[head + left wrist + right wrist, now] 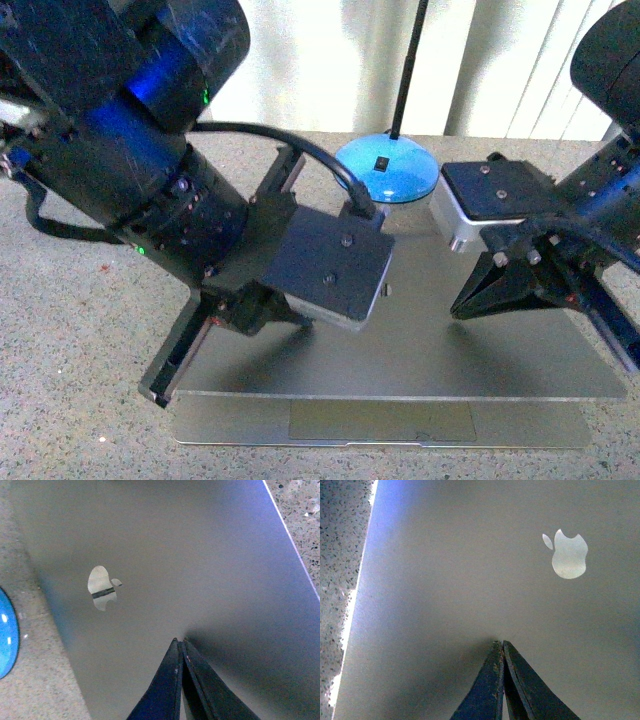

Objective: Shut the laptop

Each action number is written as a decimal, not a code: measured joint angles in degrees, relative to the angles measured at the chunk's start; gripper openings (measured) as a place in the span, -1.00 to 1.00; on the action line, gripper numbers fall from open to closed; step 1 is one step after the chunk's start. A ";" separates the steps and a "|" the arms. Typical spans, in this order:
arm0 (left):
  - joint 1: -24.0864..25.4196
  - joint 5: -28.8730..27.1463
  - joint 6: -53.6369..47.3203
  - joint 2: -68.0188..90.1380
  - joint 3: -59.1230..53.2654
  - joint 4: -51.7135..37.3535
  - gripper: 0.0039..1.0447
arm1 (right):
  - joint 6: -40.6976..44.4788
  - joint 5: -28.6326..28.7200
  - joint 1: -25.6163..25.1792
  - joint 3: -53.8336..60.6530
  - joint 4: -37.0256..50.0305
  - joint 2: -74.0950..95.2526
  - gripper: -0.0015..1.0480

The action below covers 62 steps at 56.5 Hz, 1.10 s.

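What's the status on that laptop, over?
Left gripper shut, tip on lid. Right gripper shut, tip on lid. Laptop not fully closed; trackpad shows. Nothing seen in the way.

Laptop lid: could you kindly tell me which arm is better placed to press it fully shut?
Right, narrowly. The right gripper and left gripper are both shut, tips on the laptop lid, with the trackpad showing under its front edge. In the front view the right one seems nearer the lid's middle.

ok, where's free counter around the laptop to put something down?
Bare counter left of the laptop, and a smaller patch off its right front corner. Crowded: left gripper and right gripper on top of it, blue lamp base just behind.
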<state>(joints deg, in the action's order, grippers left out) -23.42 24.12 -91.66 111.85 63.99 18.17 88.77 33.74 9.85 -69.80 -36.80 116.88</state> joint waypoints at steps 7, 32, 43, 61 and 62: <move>-0.94 0.02 0.59 1.97 -1.92 -2.58 -0.94 | -1.25 0.94 0.52 0.94 2.49 1.07 -0.94; -3.19 0.50 2.91 4.85 -4.52 -7.56 -0.94 | -5.22 1.22 0.98 3.58 7.63 4.68 -0.94; -3.19 0.48 3.21 4.79 -4.50 -7.26 -0.94 | -5.60 1.53 0.72 3.98 8.24 4.92 -0.94; -2.80 0.79 3.65 2.99 -4.20 -5.64 -0.94 | -6.10 1.95 0.66 3.65 7.63 4.02 -0.94; -2.69 1.16 3.87 2.58 -4.15 -5.66 -0.94 | -6.14 1.99 0.66 3.61 7.63 3.87 -0.94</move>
<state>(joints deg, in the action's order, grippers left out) -26.11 25.28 -87.79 114.43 59.83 12.51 82.63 35.73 10.50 -66.19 -29.17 120.75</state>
